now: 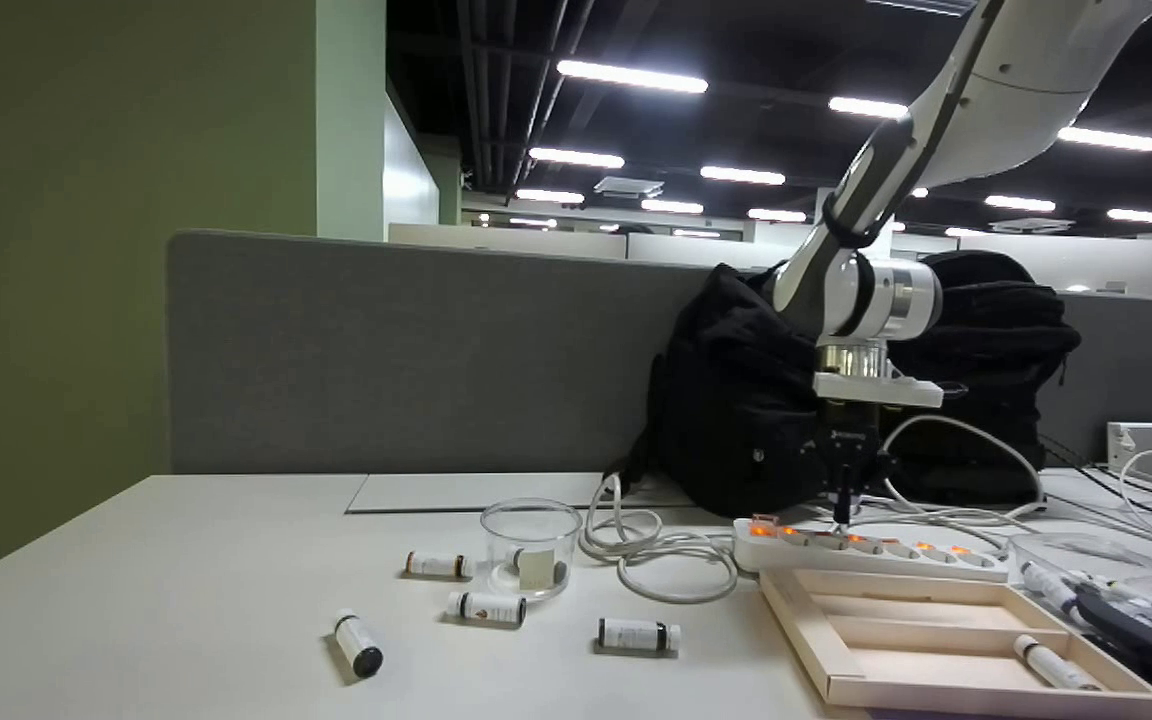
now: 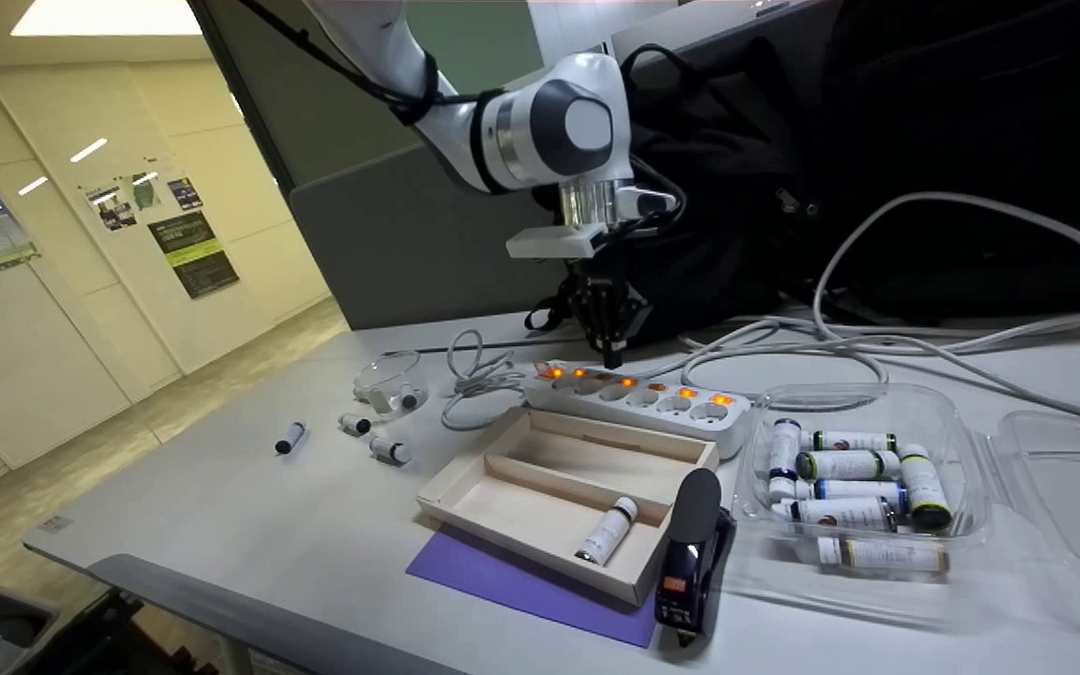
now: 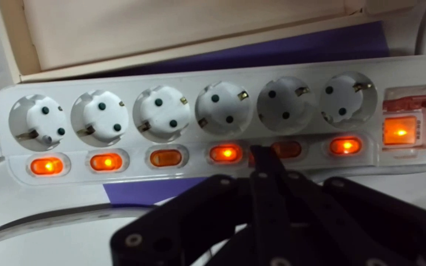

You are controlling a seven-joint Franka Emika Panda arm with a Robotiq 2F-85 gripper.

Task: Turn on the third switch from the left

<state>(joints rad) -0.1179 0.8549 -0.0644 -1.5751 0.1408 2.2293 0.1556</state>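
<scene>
A white power strip [image 3: 198, 162] lies on the table, in both exterior views as well [image 1: 816, 558] [image 2: 634, 417]. In the wrist view its orange switches run in a row below the sockets. The third switch from the left [image 3: 165, 157] there is unlit. Another unlit switch [image 3: 290, 149], further right, is partly hidden behind my fingertips. The other switches glow, as does the main switch [image 3: 400, 130], whose red cover is raised. My gripper [image 3: 266, 149] is shut and empty, pointing down over the strip beside that second unlit switch. I cannot tell whether it touches.
A wooden tray [image 2: 540, 544] stands close in front of the strip on a purple sheet [image 2: 531, 586]. A black stapler [image 2: 690, 553], a clear box [image 2: 971, 487] of vials and a clear cup [image 1: 533, 515] stand nearby. Cables [image 1: 676, 545] and black backpacks [image 1: 736, 400] lie behind.
</scene>
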